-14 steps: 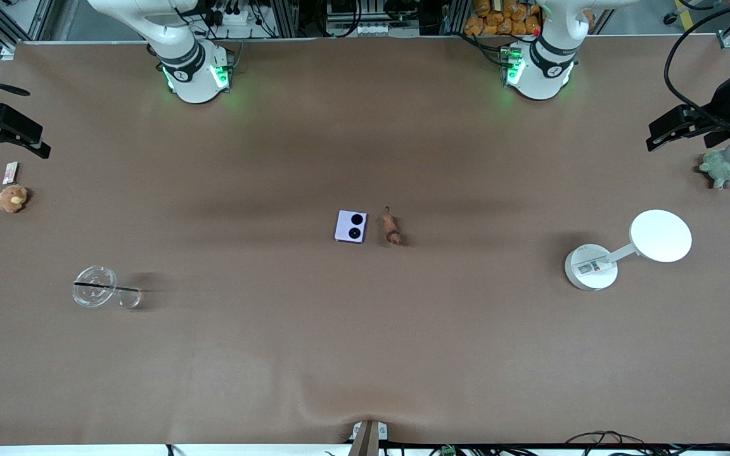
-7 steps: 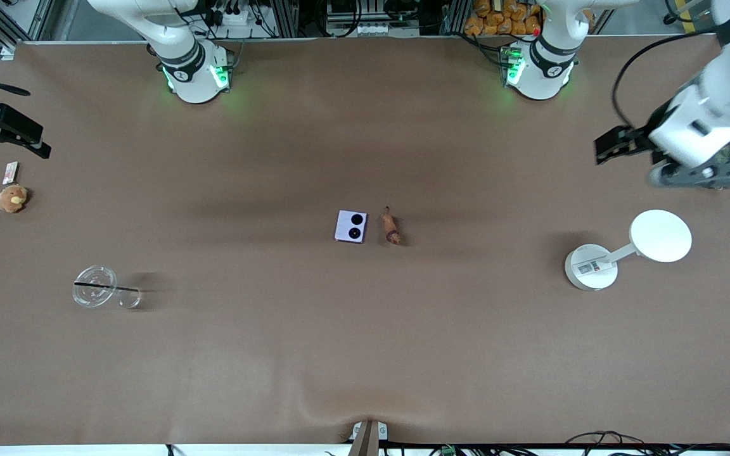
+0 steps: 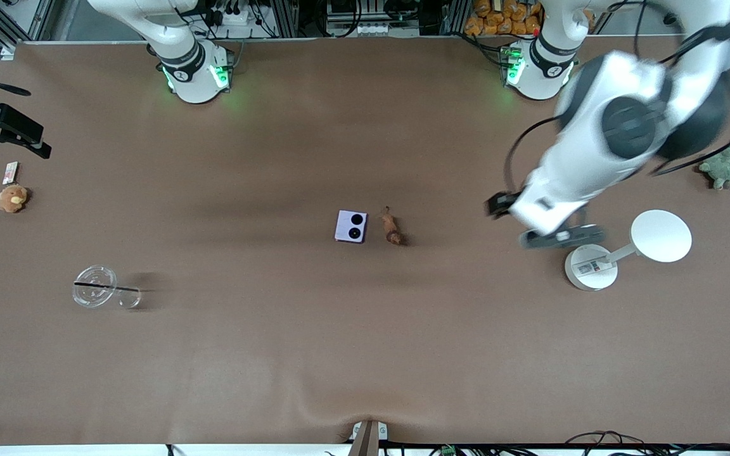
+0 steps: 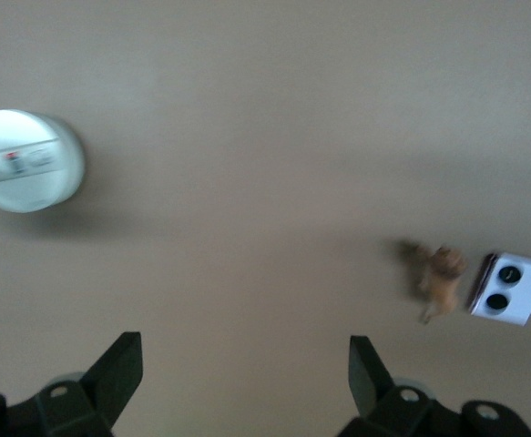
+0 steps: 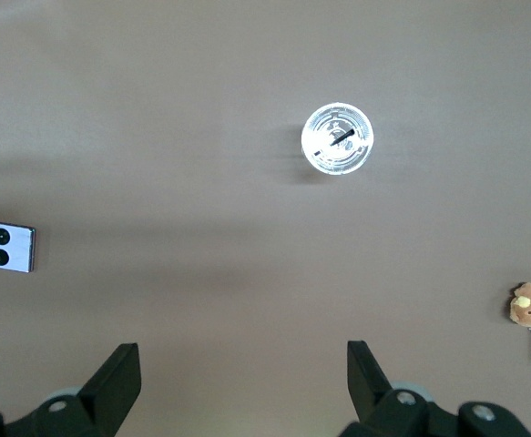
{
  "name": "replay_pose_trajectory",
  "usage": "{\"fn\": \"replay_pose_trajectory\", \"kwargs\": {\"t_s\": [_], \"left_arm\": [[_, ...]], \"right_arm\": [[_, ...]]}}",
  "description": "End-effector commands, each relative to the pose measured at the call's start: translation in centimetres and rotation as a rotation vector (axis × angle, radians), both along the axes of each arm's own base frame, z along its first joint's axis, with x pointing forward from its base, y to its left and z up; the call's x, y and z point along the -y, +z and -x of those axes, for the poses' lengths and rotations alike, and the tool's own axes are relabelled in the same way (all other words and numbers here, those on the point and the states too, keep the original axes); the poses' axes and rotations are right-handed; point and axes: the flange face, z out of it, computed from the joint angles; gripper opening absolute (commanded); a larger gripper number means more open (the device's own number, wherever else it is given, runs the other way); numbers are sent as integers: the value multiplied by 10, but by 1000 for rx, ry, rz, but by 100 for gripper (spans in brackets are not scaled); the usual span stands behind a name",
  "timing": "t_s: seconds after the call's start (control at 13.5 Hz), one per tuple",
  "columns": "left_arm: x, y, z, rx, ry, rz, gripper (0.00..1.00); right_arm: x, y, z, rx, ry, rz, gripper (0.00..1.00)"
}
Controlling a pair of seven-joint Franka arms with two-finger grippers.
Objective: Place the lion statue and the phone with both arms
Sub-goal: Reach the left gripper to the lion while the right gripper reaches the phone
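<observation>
The lavender phone point(image 3: 350, 226) lies flat at the table's middle, with the small reddish-brown lion statue point(image 3: 391, 228) right beside it toward the left arm's end. Both show in the left wrist view, the lion statue point(image 4: 440, 278) and the phone point(image 4: 511, 289). My left gripper point(image 3: 505, 204) hangs open and empty in the air over bare table between the lion statue and the white stand; its jaws point(image 4: 244, 373) stand wide apart. My right gripper point(image 3: 4, 130) waits open and empty at the right arm's end; its wrist view point(image 5: 243, 378) shows the phone point(image 5: 13, 248).
A white stand point(image 3: 591, 267) with a round disc point(image 3: 661, 235) stands by the left arm. A green plush turtle point(image 3: 723, 168) sits at that end. A clear cup point(image 3: 94, 286), an orange-brown plush point(image 3: 12, 198) and a small card point(image 3: 10, 171) lie toward the right arm's end.
My left arm has swung in from its end of the table toward the middle, uncovering the green turtle. The right arm, phone and lion statue have not moved.
</observation>
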Motion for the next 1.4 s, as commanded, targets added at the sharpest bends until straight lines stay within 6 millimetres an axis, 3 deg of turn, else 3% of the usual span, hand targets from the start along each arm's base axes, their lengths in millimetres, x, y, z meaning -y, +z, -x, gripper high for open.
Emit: {"fn": "replay_pose_trajectory", "kwargs": {"t_s": [0.0,0.3,0.44,0.59,0.89,1.11,1.18,1.33], "left_arm": [[56,-49,-5,43,52,-23,100],[133,-108,-12,87,53,-26,100],[164,-141,-4,106,78,7,100],[190,-169,16,107,62,-15,100],[204,-212,42,61,74,-62,98],[202,-238,50,26,81,-90,78],[204,-243,53,19,93,-92,73],[204,-246,55,13,122,-98,49]], "right_arm": [[-3,3,-2,1,-10,-6,100],[-9,-5,-7,-14,-1,-12,100],[-25,-14,-13,-25,27,-10,100],[-55,-33,-24,-54,77,-6,100],[-115,-75,-37,-127,175,11,100],[-146,-105,-51,-136,202,-50,100],[-158,-125,-59,-154,206,-88,100],[-174,-171,-76,-199,197,-150,100]]}}
